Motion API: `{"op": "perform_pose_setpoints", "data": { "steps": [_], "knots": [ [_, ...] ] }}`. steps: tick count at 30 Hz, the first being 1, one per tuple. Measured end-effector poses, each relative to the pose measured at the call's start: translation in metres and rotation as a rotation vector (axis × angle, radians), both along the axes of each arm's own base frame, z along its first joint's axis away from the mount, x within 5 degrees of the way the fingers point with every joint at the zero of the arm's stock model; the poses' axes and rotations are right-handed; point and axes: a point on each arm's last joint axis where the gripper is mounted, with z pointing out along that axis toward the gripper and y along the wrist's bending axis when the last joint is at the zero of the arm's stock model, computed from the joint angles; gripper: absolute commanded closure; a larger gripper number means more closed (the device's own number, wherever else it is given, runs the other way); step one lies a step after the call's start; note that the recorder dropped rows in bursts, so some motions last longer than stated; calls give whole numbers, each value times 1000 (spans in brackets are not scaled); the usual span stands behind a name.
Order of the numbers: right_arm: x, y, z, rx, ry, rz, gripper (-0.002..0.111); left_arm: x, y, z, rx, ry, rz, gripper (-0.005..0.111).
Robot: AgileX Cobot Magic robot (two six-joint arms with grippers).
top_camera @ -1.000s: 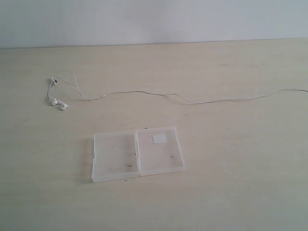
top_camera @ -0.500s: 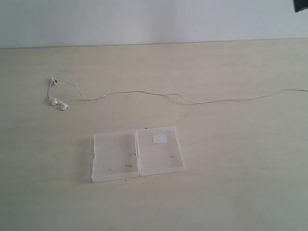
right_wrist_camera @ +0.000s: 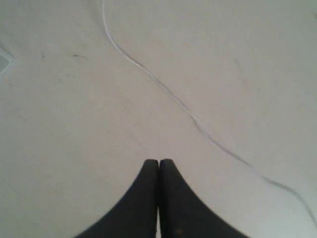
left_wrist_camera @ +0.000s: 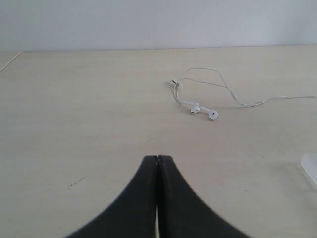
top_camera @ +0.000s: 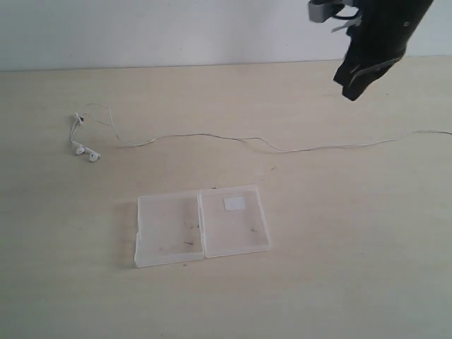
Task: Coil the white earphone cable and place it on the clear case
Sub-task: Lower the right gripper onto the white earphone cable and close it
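Observation:
The white earphone cable runs thin across the table from two earbuds at the far left to the right edge of the exterior view. The clear case lies open and flat in front of it, a white sticker on its right half. My right gripper hangs shut and empty above the table at the upper right, over the cable's right stretch. My left gripper is shut with nothing in it and is out of the exterior view; the earbuds lie ahead of it.
The pale wooden table meets a white wall at the back. A corner of the case shows at the edge of the left wrist view.
My right arm has come into the exterior view from the upper right corner and moved down and leftward above the cable. The cable and the case have not moved.

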Motion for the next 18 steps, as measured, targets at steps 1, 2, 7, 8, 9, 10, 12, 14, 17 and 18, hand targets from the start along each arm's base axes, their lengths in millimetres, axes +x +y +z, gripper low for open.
{"op": "perform_pose_setpoints", "data": {
  "steps": [1, 2, 7, 8, 9, 10, 12, 14, 17, 18],
  "knots": [
    [2, 6, -3, -17, -5, 42, 95, 0, 0, 0, 0, 0, 0, 107],
    [4, 13, -7, -22, -17, 78, 89, 0, 0, 0, 0, 0, 0, 107],
    [10, 35, -25, -44, -49, 230, 64, 0, 0, 0, 0, 0, 0, 107],
    [10, 38, -29, -49, -44, 249, 61, 0, 0, 0, 0, 0, 0, 107],
    [10, 41, -33, -51, -35, 262, 61, 0, 0, 0, 0, 0, 0, 107],
    [10, 44, -36, -53, -31, 273, 61, 0, 0, 0, 0, 0, 0, 107],
    [9, 51, -44, -58, -16, 296, 61, 0, 0, 0, 0, 0, 0, 107],
    [10, 57, -50, -58, -18, 310, 61, 0, 0, 0, 0, 0, 0, 107],
    [11, 70, -60, -55, -37, 335, 61, 0, 0, 0, 0, 0, 0, 107],
    [11, 73, -63, -55, -42, 340, 61, 0, 0, 0, 0, 0, 0, 107]
  ]
}}
